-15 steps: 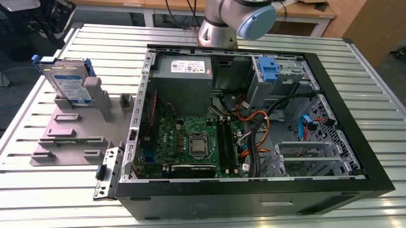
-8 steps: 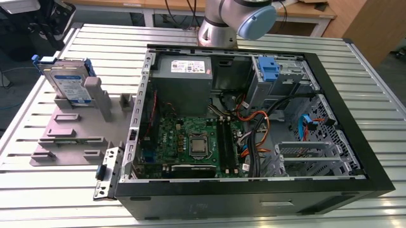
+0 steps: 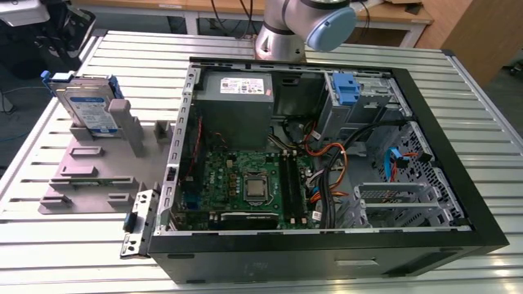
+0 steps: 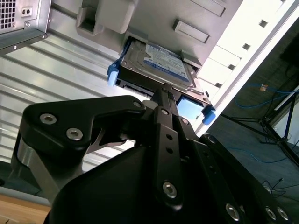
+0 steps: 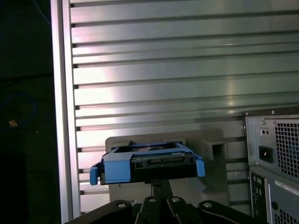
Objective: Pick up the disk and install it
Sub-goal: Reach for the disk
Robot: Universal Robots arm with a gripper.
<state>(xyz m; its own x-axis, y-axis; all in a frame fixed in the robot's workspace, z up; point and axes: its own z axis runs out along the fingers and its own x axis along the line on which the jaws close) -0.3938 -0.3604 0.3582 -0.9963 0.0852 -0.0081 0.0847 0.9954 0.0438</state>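
Silver arm, pale-blue joint cap; black fingers dotted with silver screws.

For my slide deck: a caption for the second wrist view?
The hand faces the blue-framed disk seated in the grey stand.

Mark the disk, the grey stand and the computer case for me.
disk (image 3: 90,107), exterior view, on its labelled face.
grey stand (image 3: 82,162), exterior view, on its flat base.
computer case (image 3: 286,263), exterior view, on its black outer wall.
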